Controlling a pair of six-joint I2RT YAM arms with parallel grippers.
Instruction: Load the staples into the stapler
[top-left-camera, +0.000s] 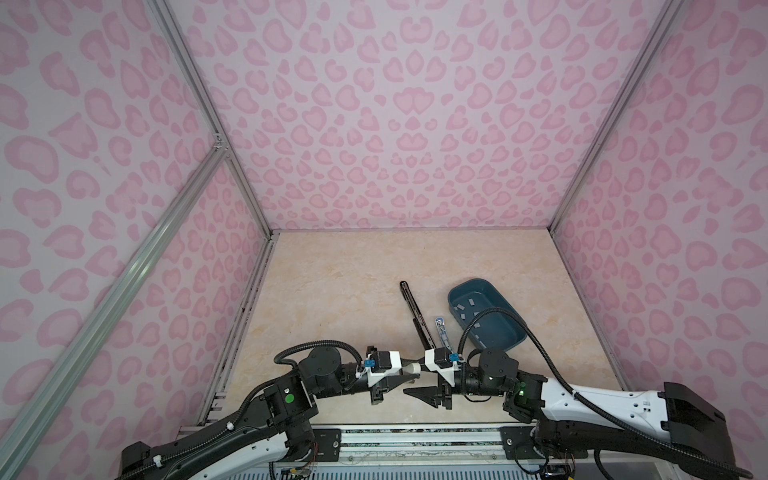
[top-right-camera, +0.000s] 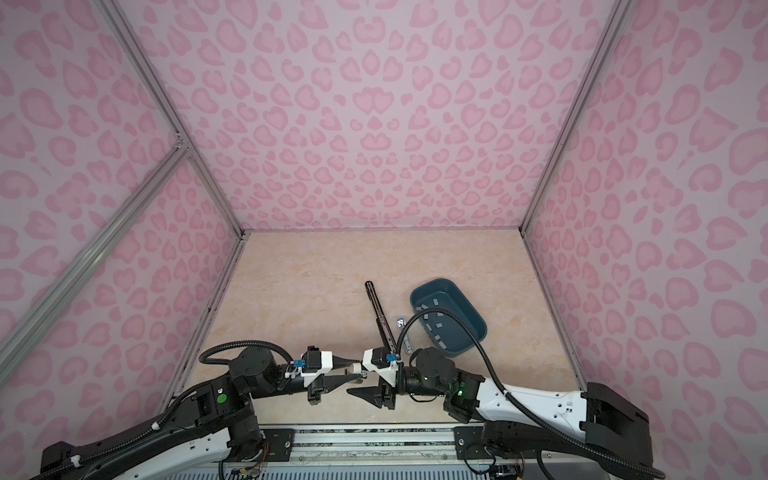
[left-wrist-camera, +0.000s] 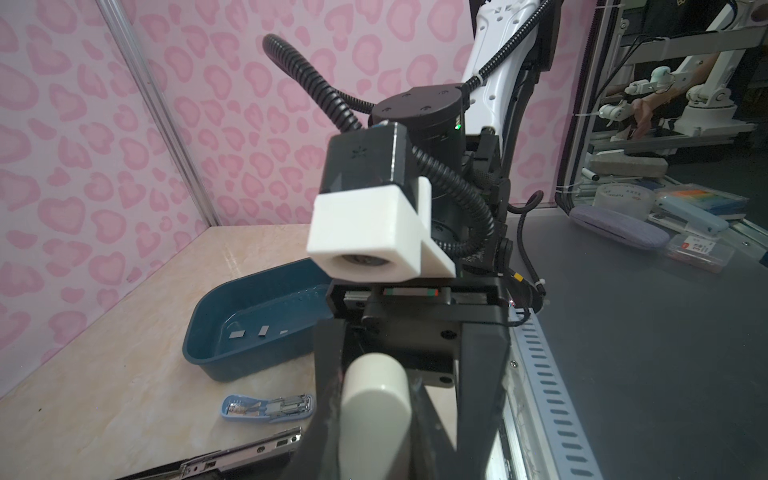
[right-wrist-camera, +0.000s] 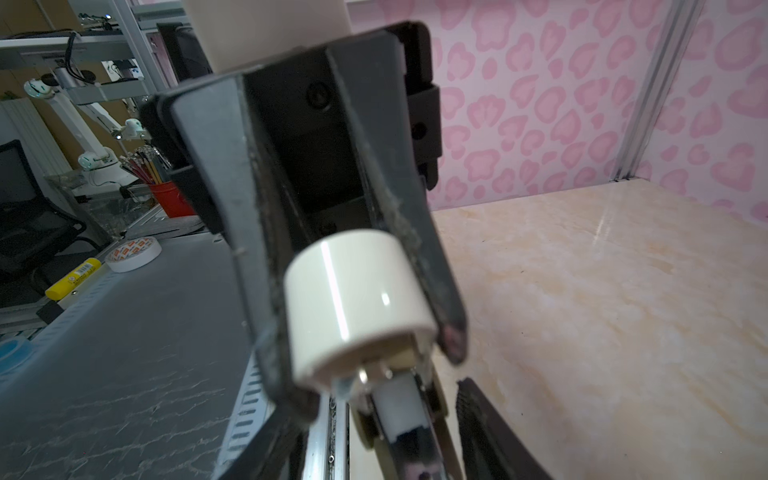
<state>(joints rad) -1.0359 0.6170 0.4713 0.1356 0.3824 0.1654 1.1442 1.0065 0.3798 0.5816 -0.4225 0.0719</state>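
**At the 6 o'clock edge of the surface: stapler gripped, no staple loaded yet**

At the near middle of the surface, both arms meet over a cream stapler (right-wrist-camera: 357, 303), which hangs between them clear of the surface. The left pincer (right-wrist-camera: 372, 370) pinches its rounded cream end, one finger on each side. The right pincer (top-left-camera: 403, 374) is part open, apparently at the thin metal part below that end, though the contact itself is hard to make out.

The staples (left-wrist-camera: 237, 333) lie scattered loose in the teal tub (left-wrist-camera: 249, 361), at about 2 o'clock from the pincers. Neither pincer carries one. A small blue stapler (left-wrist-camera: 268, 409) lies opened just beside the tub, and a long black stapler (top-left-camera: 413, 311) lies stretched out toward 12 o'clock. I cannot tell whether either holds staples.

By my reading the task is at an early stage: the stapler is in hand and perhaps being opened. Picking a strip from the tub, seating it in the channel and closing the stapler are all left to do.
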